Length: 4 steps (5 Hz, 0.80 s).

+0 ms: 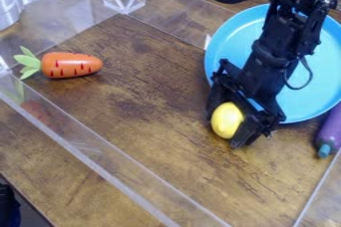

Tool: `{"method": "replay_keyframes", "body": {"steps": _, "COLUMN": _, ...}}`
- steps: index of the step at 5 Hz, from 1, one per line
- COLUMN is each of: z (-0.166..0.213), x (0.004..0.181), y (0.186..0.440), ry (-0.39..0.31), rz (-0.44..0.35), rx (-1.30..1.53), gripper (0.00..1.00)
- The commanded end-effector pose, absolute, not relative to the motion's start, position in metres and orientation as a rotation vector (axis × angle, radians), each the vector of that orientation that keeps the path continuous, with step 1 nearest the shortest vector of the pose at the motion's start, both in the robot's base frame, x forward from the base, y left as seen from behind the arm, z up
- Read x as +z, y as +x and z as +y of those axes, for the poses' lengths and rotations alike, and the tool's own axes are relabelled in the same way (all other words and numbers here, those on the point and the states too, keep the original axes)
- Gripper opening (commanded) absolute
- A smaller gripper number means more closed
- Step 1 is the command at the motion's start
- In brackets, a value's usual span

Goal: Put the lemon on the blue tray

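Note:
The lemon [228, 122] is a small bright-yellow oval lying on the wooden table just in front of the blue tray's near rim. The blue tray [237, 34] is a large round shallow dish at the right; the black arm crosses over it. My black gripper [234, 121] reaches down at the lemon, its fingers on either side of the fruit. The fingers look closed against the lemon, which still rests at table level outside the tray.
An orange carrot [70, 66] with green leaves lies at the left. A purple eggplant [328, 131] sits at the right edge beside the tray. Clear plastic walls [80, 17] border the wooden table at the back and left.

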<state>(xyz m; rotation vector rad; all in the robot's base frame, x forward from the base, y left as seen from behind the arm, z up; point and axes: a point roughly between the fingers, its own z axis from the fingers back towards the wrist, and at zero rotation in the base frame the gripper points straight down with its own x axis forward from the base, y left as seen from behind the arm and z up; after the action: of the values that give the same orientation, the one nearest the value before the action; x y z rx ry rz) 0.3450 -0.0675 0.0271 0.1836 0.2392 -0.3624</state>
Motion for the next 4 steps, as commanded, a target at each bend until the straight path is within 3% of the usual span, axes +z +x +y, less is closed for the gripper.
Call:
{"method": "replay_keyframes", "body": {"steps": 1, "z": -0.0652, "x": 0.0741, "y": 0.3627, "ry": 0.175, "rz": 0.095, "rx": -0.336, "gripper": 0.0}}
{"method": "replay_keyframes", "body": {"steps": 4, "z": -0.0677, "x": 0.0797, "y": 0.363, "ry": 0.175, "rz": 0.09, "rx": -0.337, "gripper": 0.0}}
